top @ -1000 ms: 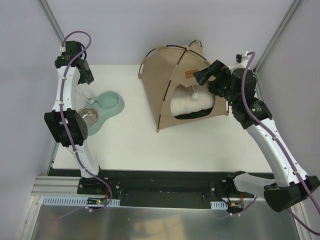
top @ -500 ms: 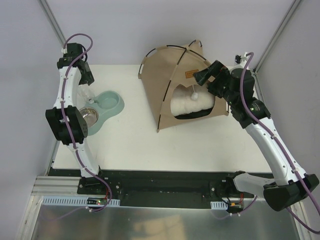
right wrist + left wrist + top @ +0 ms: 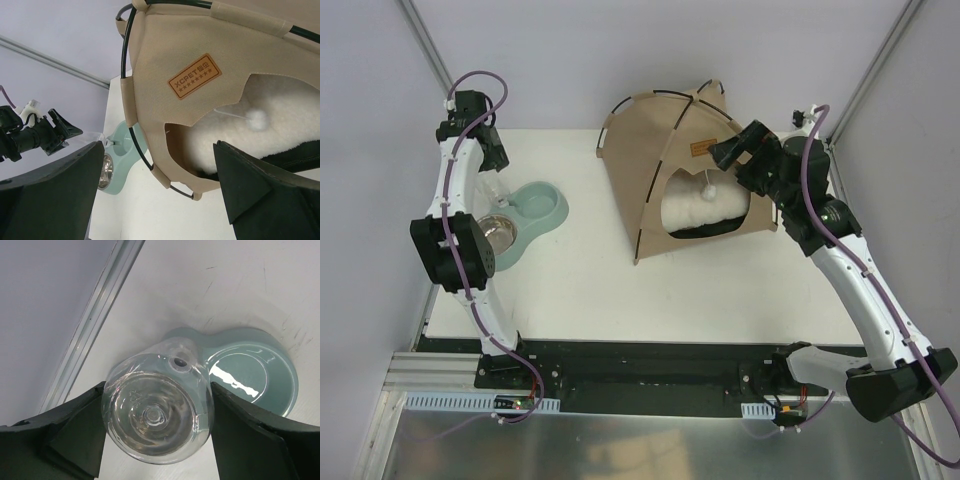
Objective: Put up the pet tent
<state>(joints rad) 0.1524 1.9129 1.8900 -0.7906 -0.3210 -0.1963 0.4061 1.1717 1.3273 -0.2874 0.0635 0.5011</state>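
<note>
The pet tent [image 3: 655,150] stands upright at the back right of the table, tan fabric on thin black poles [image 3: 131,90]. It carries a brown label patch [image 3: 194,76], and a white pom-pom [image 3: 257,117] hangs in the doorway. A fluffy cream cushion [image 3: 705,210] lies inside. My right gripper [image 3: 722,163] hovers open at the tent's upper right, by the label, and touches nothing. At the far left my left gripper [image 3: 157,415] is shut on a clear water bottle [image 3: 155,410], which stands upright in the mint-green feeder [image 3: 260,365].
The mint feeder [image 3: 535,215] holds a steel bowl [image 3: 495,235] at its near end. The enclosure's wall and metal frame rail [image 3: 95,320] run close along the left of the feeder. White tabletop [image 3: 620,290] lies between the feeder and the tent.
The left arm's wrist has crept slightly to the right and toward the front. The right arm and the tent have not moved.
</note>
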